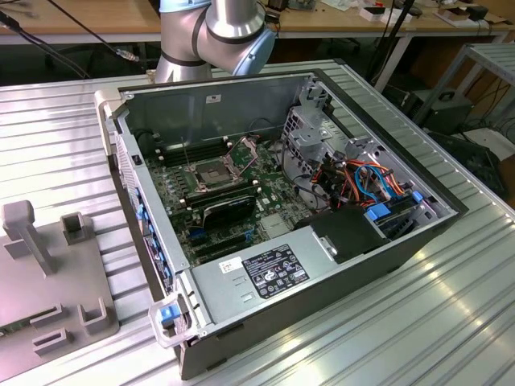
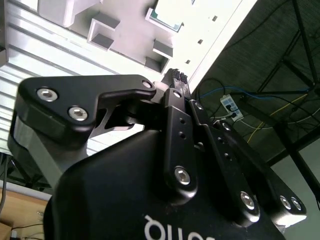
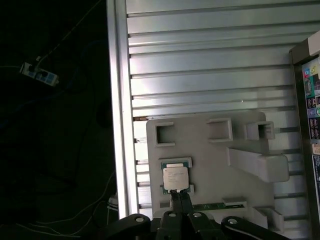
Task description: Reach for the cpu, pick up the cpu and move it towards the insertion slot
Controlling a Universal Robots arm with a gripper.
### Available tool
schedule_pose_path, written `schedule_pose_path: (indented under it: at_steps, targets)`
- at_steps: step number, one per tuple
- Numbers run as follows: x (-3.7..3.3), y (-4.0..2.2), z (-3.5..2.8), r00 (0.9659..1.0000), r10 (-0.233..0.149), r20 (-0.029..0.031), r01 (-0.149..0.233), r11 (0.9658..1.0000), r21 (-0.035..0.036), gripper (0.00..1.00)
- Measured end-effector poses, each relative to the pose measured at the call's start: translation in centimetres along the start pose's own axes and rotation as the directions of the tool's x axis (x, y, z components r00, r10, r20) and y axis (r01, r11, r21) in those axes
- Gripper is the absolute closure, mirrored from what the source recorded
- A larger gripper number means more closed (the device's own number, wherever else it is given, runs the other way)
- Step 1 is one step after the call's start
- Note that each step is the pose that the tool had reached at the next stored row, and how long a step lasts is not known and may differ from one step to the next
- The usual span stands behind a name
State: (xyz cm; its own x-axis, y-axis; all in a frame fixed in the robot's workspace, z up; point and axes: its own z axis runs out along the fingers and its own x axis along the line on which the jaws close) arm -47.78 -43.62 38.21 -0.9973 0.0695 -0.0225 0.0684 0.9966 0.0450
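The cpu [image 3: 175, 177] is a small pale silver square lying flat in a recess of the grey fixture plate [image 3: 210, 150]. In the second wrist view the cpu [image 2: 167, 15] lies ahead of the fingertips. My gripper [image 3: 180, 195] hovers over the plate with its tips just short of the chip's near edge. Its black fingers are shut with nothing between them, and in the second wrist view the gripper [image 2: 176, 75] shows the same. The insertion slot [image 1: 207, 174], a shiny metal frame with a dark centre, sits on the motherboard inside the open computer case [image 1: 145, 112].
The fixture plate [image 1: 48, 273] with upright grey blocks lies at the exterior view's left, beside the case. A labelled power supply [image 1: 265, 273], drive cage [image 1: 310, 129] and coloured cables [image 1: 362, 181] are inside the case. The ribbed table's edge [image 3: 120, 125] runs close to the plate.
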Motion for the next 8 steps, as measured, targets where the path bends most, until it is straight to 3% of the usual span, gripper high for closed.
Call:
schedule_pose_path:
  at_steps: [8]
  targets:
    - [0.11, -0.01, 0.00, 1.0000, 0.000, 0.0000, 0.000, 1.0000, 0.0000, 0.89]
